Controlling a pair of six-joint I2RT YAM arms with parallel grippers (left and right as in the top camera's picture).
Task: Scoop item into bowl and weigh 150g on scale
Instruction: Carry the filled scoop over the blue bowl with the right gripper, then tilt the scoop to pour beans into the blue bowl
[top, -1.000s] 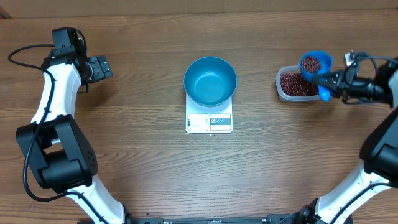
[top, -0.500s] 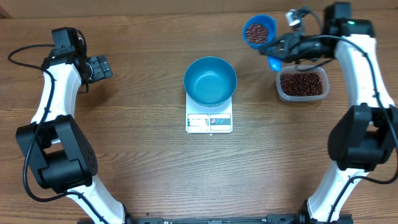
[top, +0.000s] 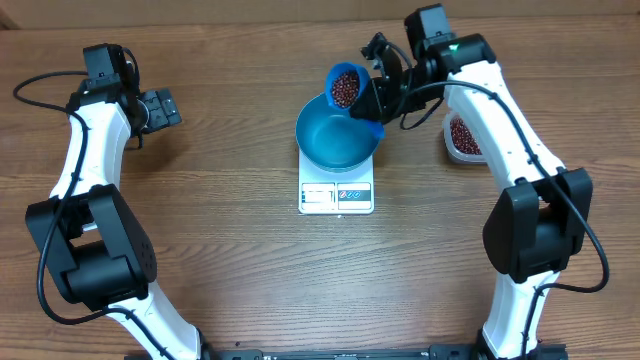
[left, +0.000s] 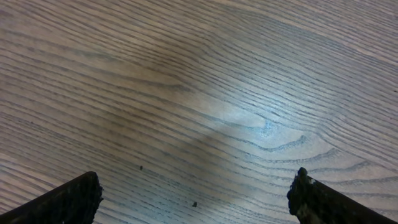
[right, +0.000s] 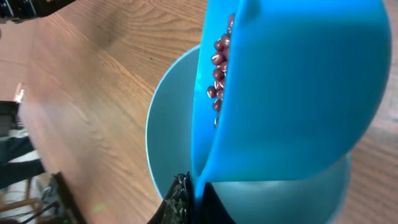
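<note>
Overhead: right gripper (top: 381, 97) clamps a blue scoop (top: 367, 128) of small red-brown beans (top: 345, 88) over the glossy blue bowl (top: 335, 142) on the white scale (top: 337, 197); left gripper (top: 162, 108) wide open.

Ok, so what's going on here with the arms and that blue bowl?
The right gripper, shut on a blue scoop full of beans, holds it tilted over the rim of the blue bowl, which sits on the white scale. The bowl looks empty, so no beans are in yet. The left gripper hangs open over bare table, far left.
</note>
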